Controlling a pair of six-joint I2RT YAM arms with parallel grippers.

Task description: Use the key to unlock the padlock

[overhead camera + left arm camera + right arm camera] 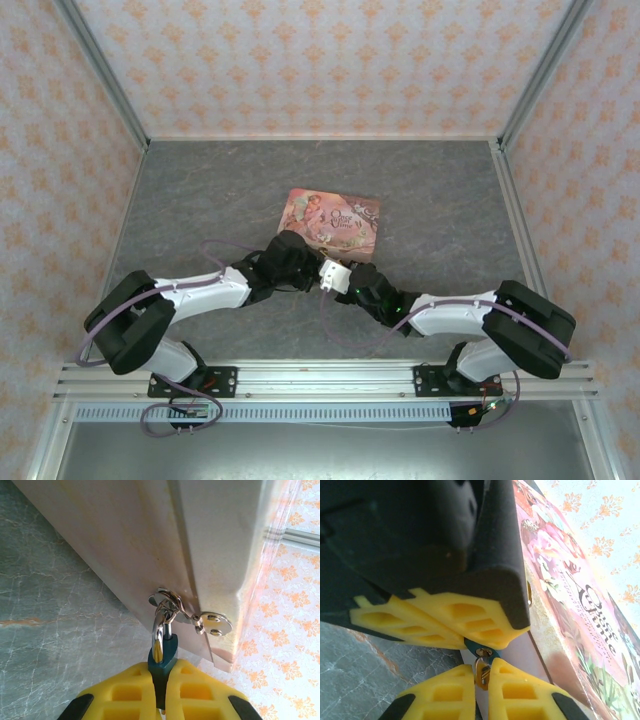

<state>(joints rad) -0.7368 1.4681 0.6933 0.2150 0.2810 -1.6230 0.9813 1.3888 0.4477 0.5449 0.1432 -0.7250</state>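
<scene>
Right gripper (481, 680) pinches shut on key (481, 672), tip at padlock (481, 652) keyhole just ahead. Left gripper (160, 692) clamps padlock body (steadying it against turning); shackle hooked through tin (125, 545) hasp beyond its fingertips.

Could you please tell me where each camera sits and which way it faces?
Top: above and behind, looking down at the table, the tin, both arms.
Left wrist: along the left gripper clamping the padlock at the tin's clasp.
Right wrist: along the right gripper pinching the key; left gripper above.
Both wrists share the padlock.
</scene>
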